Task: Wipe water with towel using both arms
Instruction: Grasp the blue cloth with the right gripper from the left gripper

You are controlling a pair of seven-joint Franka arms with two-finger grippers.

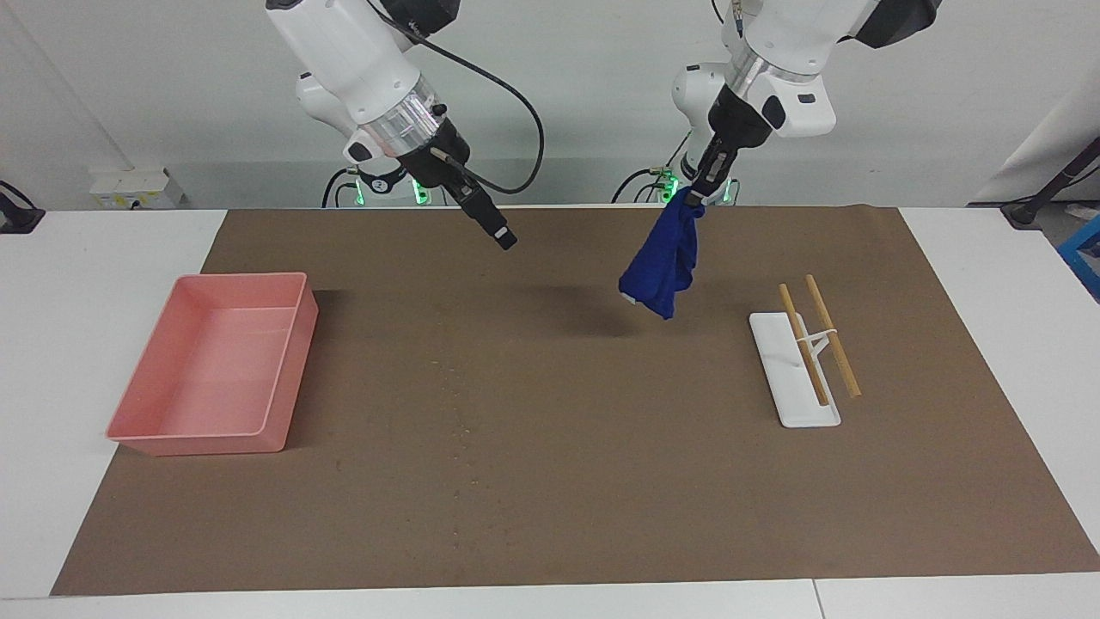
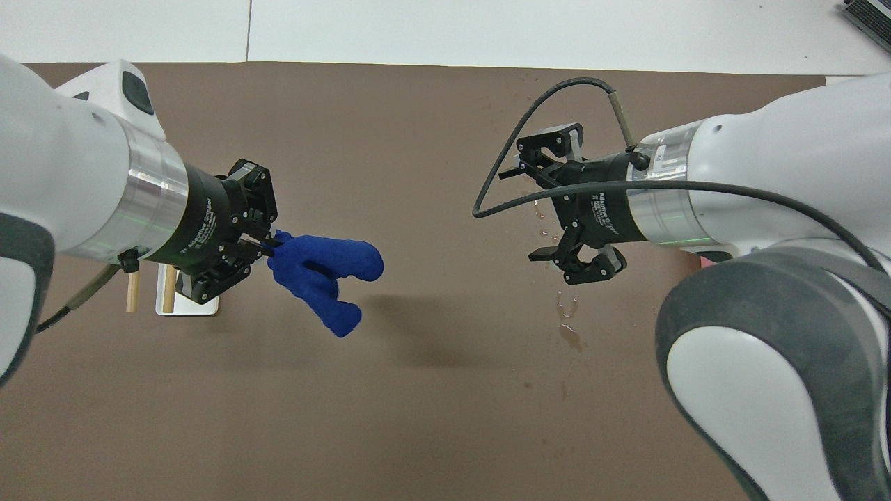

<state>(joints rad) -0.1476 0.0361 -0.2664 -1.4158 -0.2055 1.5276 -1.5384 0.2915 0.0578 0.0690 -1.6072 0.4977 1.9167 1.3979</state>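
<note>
The towel (image 1: 660, 262) is held clear of the brown mat (image 1: 567, 481), hanging in a loose blue bunch from the left tool (image 1: 693, 194), whose fingertips are clenched on the cloth's upper end. A small white tag is seen at the towel's lower edge in the facing view. With the white tray (image 1: 786, 365) taken as the landmark, the towel is hung over bare mat beside the tray, toward the right arm's end of the counter (image 1: 82, 258), and nothing of the cloth touches the tray. Two wooden sticks (image 1: 816, 340) are laid lengthwise along the tray's side on a small white rack.

The right tool (image 2: 564, 202) is held in the air with its fingers spread wide and nothing between them, well apart from the tray and over the mat toward the right arm's end. In the overhead view it is seen over the water (image 2: 567, 320), a thin trail of small droplets and a slightly larger wet patch on the mat. The trail is spread well away from the tray, toward the pink bin (image 1: 215, 370), which is set at the right arm's end, well apart from the tray.
</note>
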